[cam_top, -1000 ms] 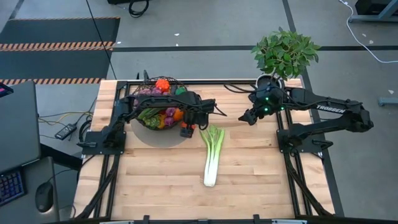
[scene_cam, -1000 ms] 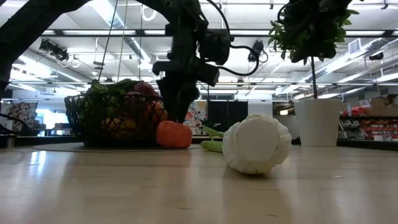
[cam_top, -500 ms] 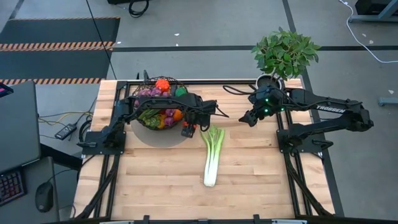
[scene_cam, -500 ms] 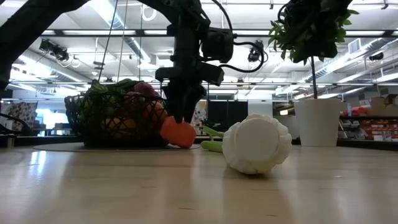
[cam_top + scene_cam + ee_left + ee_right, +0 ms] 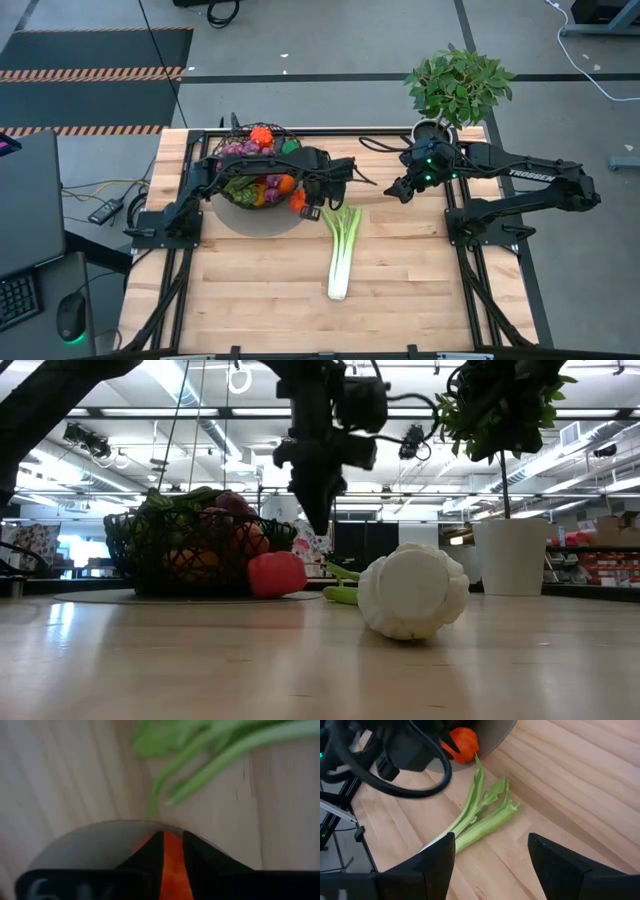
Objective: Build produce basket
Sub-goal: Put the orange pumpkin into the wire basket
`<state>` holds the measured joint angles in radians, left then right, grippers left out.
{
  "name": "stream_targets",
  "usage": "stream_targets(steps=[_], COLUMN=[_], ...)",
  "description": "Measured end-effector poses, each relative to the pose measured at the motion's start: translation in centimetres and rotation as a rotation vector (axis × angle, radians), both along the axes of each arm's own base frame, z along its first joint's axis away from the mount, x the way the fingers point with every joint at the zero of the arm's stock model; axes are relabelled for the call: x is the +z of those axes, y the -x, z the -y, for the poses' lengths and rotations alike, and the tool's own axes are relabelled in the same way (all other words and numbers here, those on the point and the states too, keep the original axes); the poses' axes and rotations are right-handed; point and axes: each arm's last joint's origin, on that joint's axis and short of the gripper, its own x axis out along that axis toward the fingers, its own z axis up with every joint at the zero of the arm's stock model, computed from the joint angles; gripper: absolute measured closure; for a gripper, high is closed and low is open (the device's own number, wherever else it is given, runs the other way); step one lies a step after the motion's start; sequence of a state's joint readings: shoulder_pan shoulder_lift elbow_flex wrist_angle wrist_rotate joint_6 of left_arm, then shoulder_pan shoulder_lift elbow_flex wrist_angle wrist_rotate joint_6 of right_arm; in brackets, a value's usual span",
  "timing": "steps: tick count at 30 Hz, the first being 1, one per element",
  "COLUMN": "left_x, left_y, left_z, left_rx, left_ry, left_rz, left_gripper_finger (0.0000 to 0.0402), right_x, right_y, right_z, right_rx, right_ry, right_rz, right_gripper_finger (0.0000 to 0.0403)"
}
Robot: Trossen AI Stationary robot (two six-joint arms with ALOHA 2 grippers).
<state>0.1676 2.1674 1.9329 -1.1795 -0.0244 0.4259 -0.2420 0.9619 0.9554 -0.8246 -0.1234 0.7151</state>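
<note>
Closure of the left end effector (image 5: 317,525), now lifted centre-frame with fingers nearly closed, left the orange fruit (image 5: 276,573) on the tabletop (image 5: 300,660) against the basket (image 5: 180,555), so a regrasp seems needed; right end effector (image 5: 397,190) waits spread, upper right.

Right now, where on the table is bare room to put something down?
Free: the wood between the leek and the table's left edge, also right of the leek. Crowded: around the basket, where the left tool works.

Wooden table (image 5: 250,290), leek (image 5: 341,250), grey mat (image 5: 262,222) under basket (image 5: 255,175), probably pepper (image 5: 276,574)
</note>
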Motion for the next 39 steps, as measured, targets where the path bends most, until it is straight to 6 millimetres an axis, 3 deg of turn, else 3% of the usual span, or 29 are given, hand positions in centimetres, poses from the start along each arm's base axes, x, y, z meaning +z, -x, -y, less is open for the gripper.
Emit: stream_targets(steps=[5,9,21,25,32,39], left_x=[1.3,1.6,1.6,1.6,1.5,-1.3], left_y=[0.1,0.3,0.3,0.3,0.7,2.1], left_z=[-0.2,0.0,0.2,0.3,0.3,0.0], left_rx=[0.001,-0.084,-0.083,-0.152,-0.187,-0.103], left_ry=[-0.001,-0.016,-0.011,0.030,0.036,0.070], left_rz=[-0.004,-0.026,-0.028,-0.020,-0.061,-0.187], left_gripper_finger=[0.0337,0.0313,0.0271,0.0225,0.0110,0.0024], right_x=[0.0,0.0,0.0,0.0,0.0,0.0], right_y=[0.0,0.0,0.0,0.0,0.0,-0.1], right_z=[0.0,0.0,0.0,0.0,0.0,-0.4], right_rx=[0.000,-0.001,-0.008,-0.008,-0.032,-0.051], right_ry=[0.000,0.000,0.008,0.008,0.046,0.109], right_rz=[0.000,0.000,-0.002,-0.002,-0.012,-0.024], right_gripper_finger=[0.0148,0.0148,0.0148,0.0148,0.0148,0.0148])
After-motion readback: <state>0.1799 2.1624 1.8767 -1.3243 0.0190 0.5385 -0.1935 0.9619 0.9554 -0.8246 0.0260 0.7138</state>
